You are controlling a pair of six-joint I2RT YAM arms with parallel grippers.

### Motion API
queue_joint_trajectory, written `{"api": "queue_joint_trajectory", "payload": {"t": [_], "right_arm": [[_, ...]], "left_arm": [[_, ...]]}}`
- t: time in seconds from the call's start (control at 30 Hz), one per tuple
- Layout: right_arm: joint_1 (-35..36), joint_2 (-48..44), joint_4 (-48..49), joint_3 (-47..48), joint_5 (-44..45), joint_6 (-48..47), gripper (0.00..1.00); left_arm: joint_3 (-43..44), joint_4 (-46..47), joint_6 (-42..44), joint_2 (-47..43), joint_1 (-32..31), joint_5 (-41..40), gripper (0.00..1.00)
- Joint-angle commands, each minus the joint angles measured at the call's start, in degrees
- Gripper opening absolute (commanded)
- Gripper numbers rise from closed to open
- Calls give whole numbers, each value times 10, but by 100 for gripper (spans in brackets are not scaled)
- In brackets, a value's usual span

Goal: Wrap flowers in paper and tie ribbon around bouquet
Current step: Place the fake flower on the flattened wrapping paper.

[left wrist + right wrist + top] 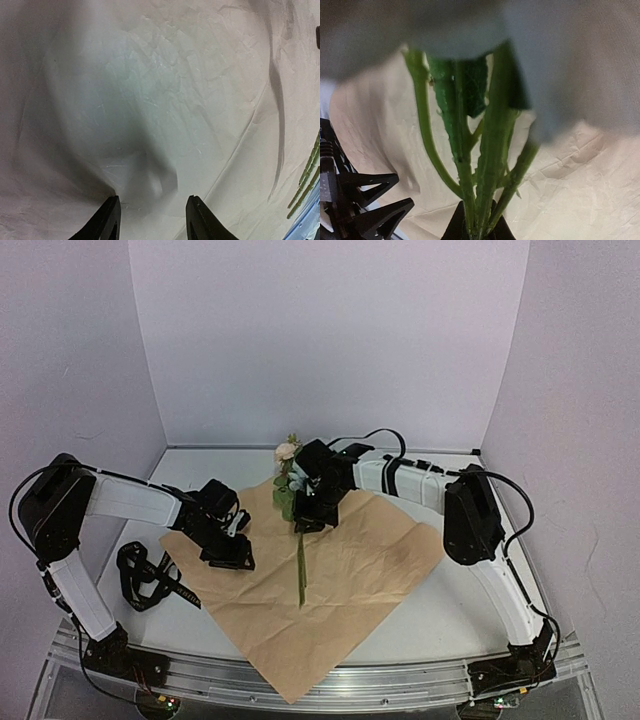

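Big creased sheet of thin paper (340, 580), tan-peach side up, lies like a diamond on the white table (450, 625). Its nearest corner pokes over the table's front edge. Right by the paper's left edge sits the narrow black ribbon (150, 578) in a loose heap, neither gripper on it. Left gripper (228, 552) is over the paper's left corner, fingers (107, 222) roughly half apart w/ nothing btwn them, just bare paper underneath. Down the paper's middle lie the flowers (289, 485), a small bunch w/ cream + pale blue blooms, green leaves and long thin stems (480, 190). Right gripper (313, 512) is clamped tight on those stems, further up the paper. Blooms end up at the paper's far corner.
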Motion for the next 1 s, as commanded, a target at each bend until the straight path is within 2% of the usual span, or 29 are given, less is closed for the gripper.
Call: {"api": "queue_joint_trajectory", "payload": {"t": [0.0, 0.4, 0.53, 0.63, 0.73, 0.97], "right_arm": [[8, -2, -12, -8, 67, 1, 0], [20, 23, -5, 18, 190, 22, 0], [20, 40, 0, 37, 195, 32, 5], [20, 47, 1, 43, 181, 32, 17], [20, 37, 2, 33, 166, 26, 32], [20, -24, 1, -12, 148, 12, 60]], "left_arm": [[0, 7, 8, 17, 4, 4, 46], [-2, 7, 8, 17, 5, 7, 46], [-3, 4, 9, 16, 5, 7, 45], [-2, 4, 9, 16, 5, 7, 45], [-2, 4, 10, 16, 5, 7, 45], [2, 2, 12, 14, 6, 2, 46]]}}
